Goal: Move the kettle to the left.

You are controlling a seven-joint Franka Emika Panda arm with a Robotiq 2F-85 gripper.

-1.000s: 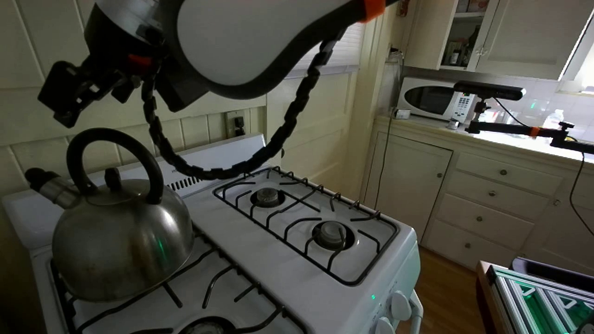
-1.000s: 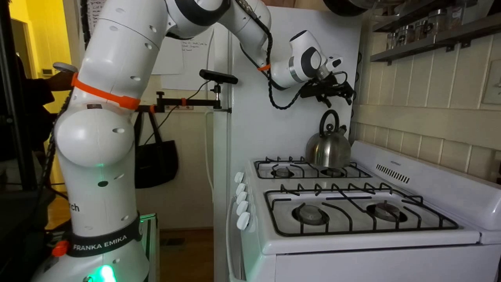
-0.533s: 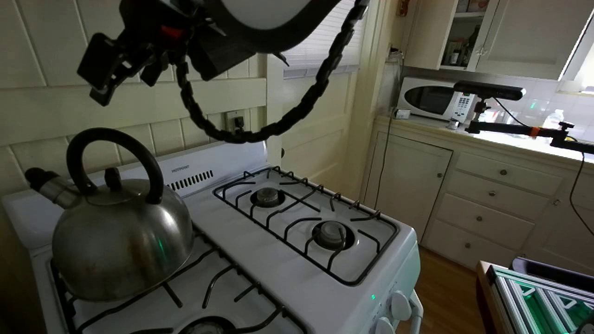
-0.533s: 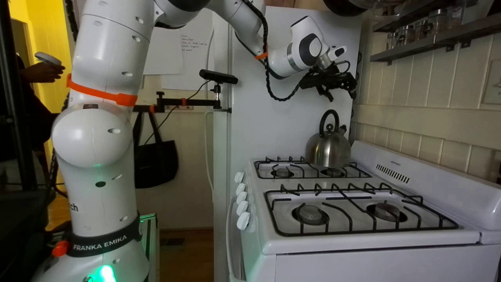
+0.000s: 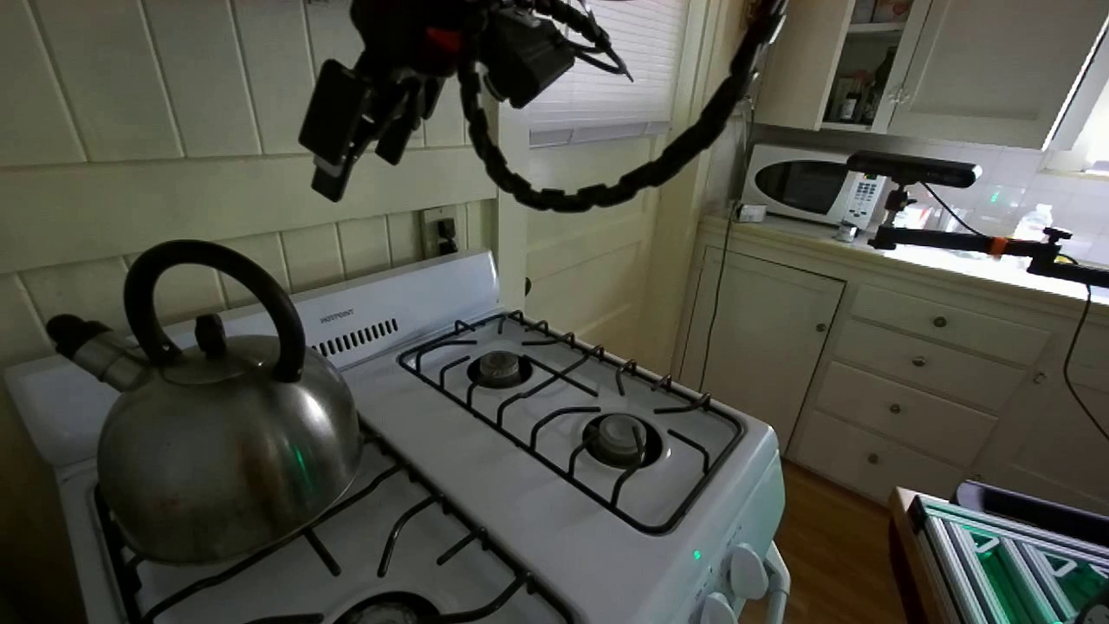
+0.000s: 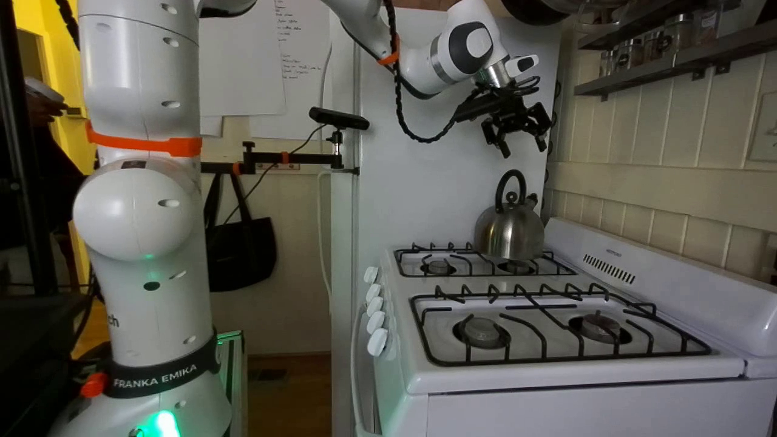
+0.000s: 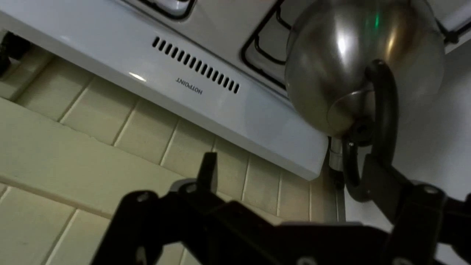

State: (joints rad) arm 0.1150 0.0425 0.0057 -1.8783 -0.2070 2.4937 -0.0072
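The kettle is a rounded steel pot with a dark arched handle and short spout. It stands upright on the rear burner at the fridge end of the stove, in both exterior views (image 5: 225, 451) (image 6: 510, 232) and upper right in the wrist view (image 7: 331, 73). My gripper is above the stove, higher than the kettle's handle and apart from it, in both exterior views (image 5: 359, 173) (image 6: 523, 147). In the wrist view my gripper (image 7: 289, 163) has its fingers wide apart with nothing between them. There the right finger overlaps part of the handle in the picture.
The white stove (image 6: 583, 382) has black grates (image 6: 561, 358) over its burners. Its backguard (image 5: 416, 299) runs along the panelled wall (image 5: 173, 199). A fridge side (image 6: 419, 200) stands beyond the kettle. Shelves with jars (image 6: 668, 64) hang on the wall.
My gripper has moved away from above the kettle, rightward and slightly up in an exterior view, and its fingers tilt more downward. The kettle has not moved.
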